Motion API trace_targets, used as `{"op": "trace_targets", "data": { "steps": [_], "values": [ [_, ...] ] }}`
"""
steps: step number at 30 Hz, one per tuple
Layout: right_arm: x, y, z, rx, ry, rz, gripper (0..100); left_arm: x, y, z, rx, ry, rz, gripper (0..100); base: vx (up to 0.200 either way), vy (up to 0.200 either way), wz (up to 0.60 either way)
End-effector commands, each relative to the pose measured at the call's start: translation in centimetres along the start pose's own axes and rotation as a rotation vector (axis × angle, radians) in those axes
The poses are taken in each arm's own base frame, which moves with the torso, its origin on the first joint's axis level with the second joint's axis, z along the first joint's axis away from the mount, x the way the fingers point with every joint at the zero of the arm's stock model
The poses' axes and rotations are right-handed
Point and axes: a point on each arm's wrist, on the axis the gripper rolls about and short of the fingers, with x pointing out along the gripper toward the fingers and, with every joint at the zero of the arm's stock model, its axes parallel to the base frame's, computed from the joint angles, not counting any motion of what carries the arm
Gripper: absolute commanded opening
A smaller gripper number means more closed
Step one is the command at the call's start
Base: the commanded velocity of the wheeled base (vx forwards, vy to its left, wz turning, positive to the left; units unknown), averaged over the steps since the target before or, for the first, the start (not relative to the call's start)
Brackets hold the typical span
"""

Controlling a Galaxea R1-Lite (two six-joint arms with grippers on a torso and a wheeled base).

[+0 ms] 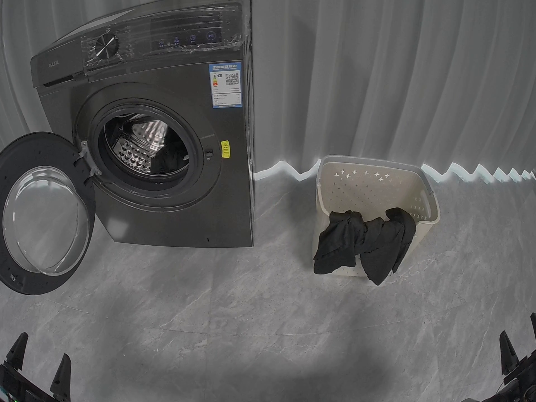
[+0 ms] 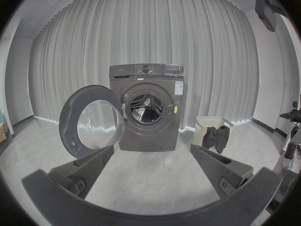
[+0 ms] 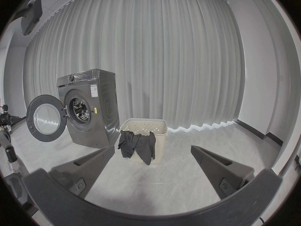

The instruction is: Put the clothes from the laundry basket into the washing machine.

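Start at the right gripper (image 3: 151, 148): fingers spread wide, nothing held, low and well apart from the laundry basket (image 1: 373, 162). Likewise the left gripper (image 2: 151, 148): wide open, empty, facing the washing machine (image 1: 229, 207) from well back. No garment in hand yet, so probably the approach for a pick. Close in on the basket first, then come down on the dark clothes (image 1: 365, 241) draped over its near rim, partly inside and partly hanging down the front wall. Pinch a thick fold close to the rim rather than a dangling end. Lift straight up, high enough to clear the rim, to avoid tipping or dragging the basket. Then carry across to the drum opening (image 1: 146, 145), left free by the door (image 1: 42, 213) swung fully out toward the robot's left. Keep wide of that door on the way in; probably easy to clip with the left arm. Inside the drum, a dark shape low down, perhaps a garment, hard to tell. Farther out, a pale curtain (image 1: 391, 73) behind machine and basket, and grey floor (image 1: 223, 308) between them and the grippers.
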Motion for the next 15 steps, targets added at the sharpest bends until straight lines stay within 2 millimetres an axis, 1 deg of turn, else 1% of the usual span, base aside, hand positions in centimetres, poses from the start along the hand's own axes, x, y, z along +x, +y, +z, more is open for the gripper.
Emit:
{"op": "trace_targets", "data": {
  "steps": [1, 2, 14, 15],
  "values": [
    [0.01, 0.00, -0.52, 0.000, 0.002, 0.000, 100, 0.01, 0.00, -0.48, -0.001, 0.002, 0.000, 100, 0.000, -0.200, 0.00],
    [0.01, 0.00, -0.52, 0.000, 0.002, 0.000, 100, 0.01, 0.00, -0.48, -0.001, 0.002, 0.000, 100, 0.000, -0.200, 0.00],
    [0.01, 0.00, -0.52, 0.000, 0.002, 0.000, 100, 0.01, 0.00, -0.49, 0.001, 0.003, 0.000, 100, 0.000, 0.000, 0.00],
    [0.01, 0.00, -0.52, 0.000, 0.002, 0.000, 100, 0.01, 0.00, -0.49, 0.001, 0.003, 0.000, 100, 0.200, 0.000, 0.00]
  ]
}}
